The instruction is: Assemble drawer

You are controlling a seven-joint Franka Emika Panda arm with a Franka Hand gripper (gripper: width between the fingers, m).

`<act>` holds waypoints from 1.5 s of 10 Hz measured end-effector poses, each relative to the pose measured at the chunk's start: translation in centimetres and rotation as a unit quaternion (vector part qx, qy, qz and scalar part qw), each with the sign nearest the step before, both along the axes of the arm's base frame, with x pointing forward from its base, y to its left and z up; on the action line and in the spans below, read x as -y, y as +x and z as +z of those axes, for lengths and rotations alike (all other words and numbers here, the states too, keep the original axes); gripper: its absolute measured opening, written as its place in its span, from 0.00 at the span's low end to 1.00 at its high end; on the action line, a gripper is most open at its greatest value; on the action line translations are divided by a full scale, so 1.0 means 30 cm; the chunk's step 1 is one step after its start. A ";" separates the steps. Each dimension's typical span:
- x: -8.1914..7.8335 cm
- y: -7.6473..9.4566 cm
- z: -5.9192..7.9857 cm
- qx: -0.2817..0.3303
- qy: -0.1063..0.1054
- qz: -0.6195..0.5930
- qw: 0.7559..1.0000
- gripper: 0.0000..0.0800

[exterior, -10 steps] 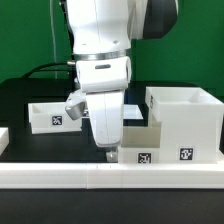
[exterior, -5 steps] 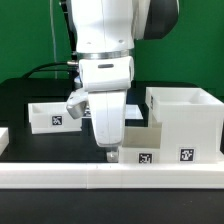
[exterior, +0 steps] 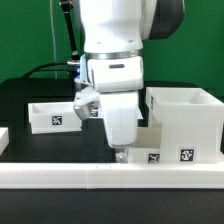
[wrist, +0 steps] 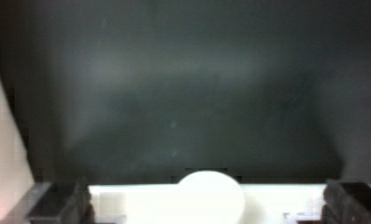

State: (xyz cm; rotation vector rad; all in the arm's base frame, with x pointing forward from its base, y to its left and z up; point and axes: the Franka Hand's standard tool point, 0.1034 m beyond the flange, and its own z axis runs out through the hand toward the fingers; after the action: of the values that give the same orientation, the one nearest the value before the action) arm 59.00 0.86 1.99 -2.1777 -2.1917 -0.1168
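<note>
The drawer's large white cube-shaped shell (exterior: 185,118) stands at the exterior view's right with a tag on its front. One small white tray (exterior: 52,115) sits at the left. A second small tray (exterior: 146,143) lies against the shell's left side, behind the front wall. My gripper (exterior: 124,152) points down beside this tray's left end. In the wrist view the tray's white front (wrist: 155,200) and round knob (wrist: 208,188) lie between my dark fingers (wrist: 66,203), which stand wide apart. My gripper (wrist: 208,208) is open and holds nothing.
A long white border wall (exterior: 100,177) runs along the front of the black table (exterior: 30,145). A white piece (exterior: 3,136) shows at the left edge. Cables (exterior: 50,70) hang behind the arm at the back left.
The arm has shifted toward the exterior view's right, nearer the shell, and the gripper now hangs low at the second tray's left end. The second tray has slid a little into the shell; the left tray and the shell have not moved.
</note>
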 end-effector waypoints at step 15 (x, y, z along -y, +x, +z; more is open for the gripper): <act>-0.005 0.004 0.005 -0.018 0.000 0.033 0.999 0.81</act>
State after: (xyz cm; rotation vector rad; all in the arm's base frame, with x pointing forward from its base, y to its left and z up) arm 59.12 1.02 2.15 -2.0886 -2.2414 -0.0739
